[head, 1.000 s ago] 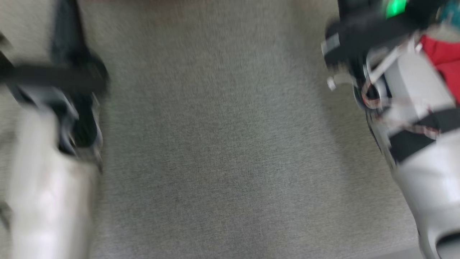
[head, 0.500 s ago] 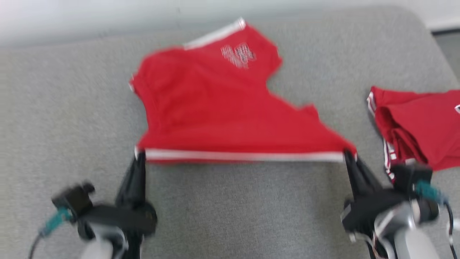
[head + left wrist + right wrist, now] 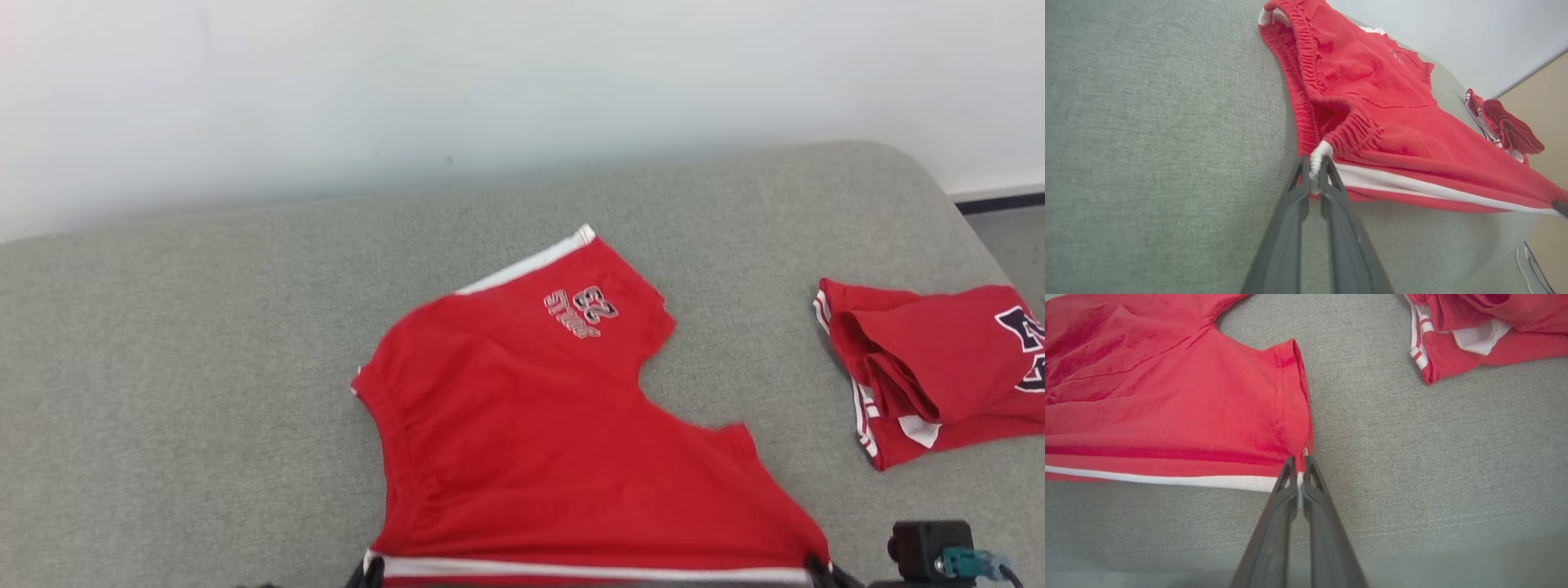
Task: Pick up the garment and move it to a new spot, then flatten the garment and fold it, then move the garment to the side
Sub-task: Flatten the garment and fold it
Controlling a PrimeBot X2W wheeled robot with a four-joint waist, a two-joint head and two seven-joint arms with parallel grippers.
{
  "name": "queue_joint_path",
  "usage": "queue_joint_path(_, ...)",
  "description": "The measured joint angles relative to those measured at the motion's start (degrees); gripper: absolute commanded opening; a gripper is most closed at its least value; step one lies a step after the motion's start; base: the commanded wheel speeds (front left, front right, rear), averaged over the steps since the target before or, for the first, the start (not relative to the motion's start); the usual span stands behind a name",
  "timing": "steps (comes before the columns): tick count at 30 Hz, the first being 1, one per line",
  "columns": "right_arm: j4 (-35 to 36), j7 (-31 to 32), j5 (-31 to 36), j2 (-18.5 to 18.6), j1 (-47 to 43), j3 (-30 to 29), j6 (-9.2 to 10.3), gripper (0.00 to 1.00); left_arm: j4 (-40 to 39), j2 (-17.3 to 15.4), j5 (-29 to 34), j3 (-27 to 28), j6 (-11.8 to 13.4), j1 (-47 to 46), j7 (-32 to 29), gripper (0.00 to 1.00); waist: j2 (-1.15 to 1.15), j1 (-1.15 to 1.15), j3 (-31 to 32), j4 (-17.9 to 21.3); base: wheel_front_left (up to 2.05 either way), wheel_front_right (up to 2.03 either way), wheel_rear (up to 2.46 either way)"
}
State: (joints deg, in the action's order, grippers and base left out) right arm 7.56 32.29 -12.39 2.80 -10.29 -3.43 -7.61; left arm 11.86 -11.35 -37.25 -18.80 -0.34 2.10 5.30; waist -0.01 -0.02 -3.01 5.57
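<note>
The garment (image 3: 531, 441) is a pair of red shorts with white side stripes and a small printed number, spread on the grey cushion (image 3: 204, 367). Its near striped edge is stretched between both grippers at the bottom of the head view. My left gripper (image 3: 1313, 171) is shut on the garment (image 3: 1372, 102) at the white corner by the elastic waistband. My right gripper (image 3: 1299, 467) is shut on the garment (image 3: 1167, 400) at the leg-hem corner, where the white stripe ends. The tips of the left gripper (image 3: 365, 573) and right gripper (image 3: 816, 568) barely show in the head view.
A second red garment (image 3: 931, 367) lies bunched at the right of the cushion, also seen as a red heap (image 3: 1474, 330) and a red heap (image 3: 1506, 130). A pale wall (image 3: 490, 82) runs behind. The cushion's right edge (image 3: 971, 220) drops to the floor.
The head camera has swung upward, so the wall now shows and the grippers sit at the bottom edge. Both grippers stay shut on the garment's near edge.
</note>
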Motion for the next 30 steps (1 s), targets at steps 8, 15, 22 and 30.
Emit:
queue_joint_path(8, 6.8, 8.6, 1.5, -0.1, -4.2, -1.1, 0.00, 0.00, -6.9, -2.6, 2.6, -1.4, 3.7, 5.0, -3.4, 0.00, 0.00, 0.00, 2.4, -1.4, 0.00, 0.00, 0.00)
queue_joint_path(15, 3.7, 11.7, -0.6, 6.3, 9.3, 3.3, 0.03, 0.00, -10.0, -0.2, 1.7, -1.0, 5.1, 1.2, -4.1, 0.00, 0.01, 0.02, 0.9, -1.6, 0.00, 0.00, 0.00)
queue_joint_path(22, -8.7, 10.3, -2.8, 13.6, 27.0, 10.1, 0.04, 0.00, -4.9, 2.7, 1.4, -1.2, 5.4, -8.8, -5.3, 0.00, 0.02, 0.03, -1.2, -3.6, 0.00, 0.00, 0.00)
queue_joint_path(30, -24.0, 5.4, -2.7, 17.5, 42.0, 17.6, 0.04, 0.00, 2.3, 6.0, 1.4, -1.9, 6.8, -18.0, -5.3, 0.00, 0.02, 0.03, -4.5, -7.5, 0.00, 0.00, 0.00)
